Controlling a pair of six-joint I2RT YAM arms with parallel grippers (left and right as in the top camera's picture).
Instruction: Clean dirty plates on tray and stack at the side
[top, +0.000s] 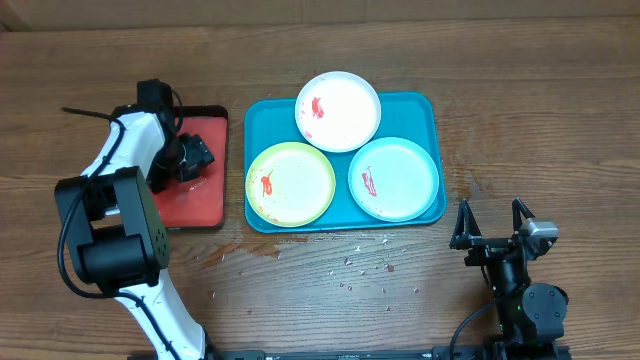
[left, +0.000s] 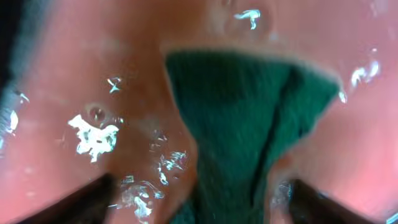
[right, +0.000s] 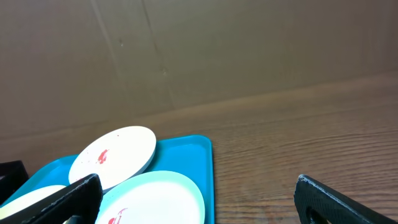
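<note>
Three plates with red smears lie on the teal tray (top: 420, 112): a white plate (top: 338, 110) at the back, a yellow-green rimmed plate (top: 291, 183) front left, a light-blue rimmed plate (top: 394, 178) front right. The white plate (right: 113, 155), the light-blue plate (right: 152, 198) and the tray (right: 186, 155) also show in the right wrist view. My left gripper (top: 188, 160) is down over the red tray (top: 190, 205), its fingers open on either side of a dark green cloth (left: 242, 124). My right gripper (top: 492, 222) is open and empty, in front of the teal tray's right corner.
The red tray's wet surface (left: 74, 93) fills the left wrist view, with water drops. Small crumbs (top: 360, 268) lie scattered on the wooden table in front of the teal tray. A cardboard wall (right: 199, 50) stands behind the table.
</note>
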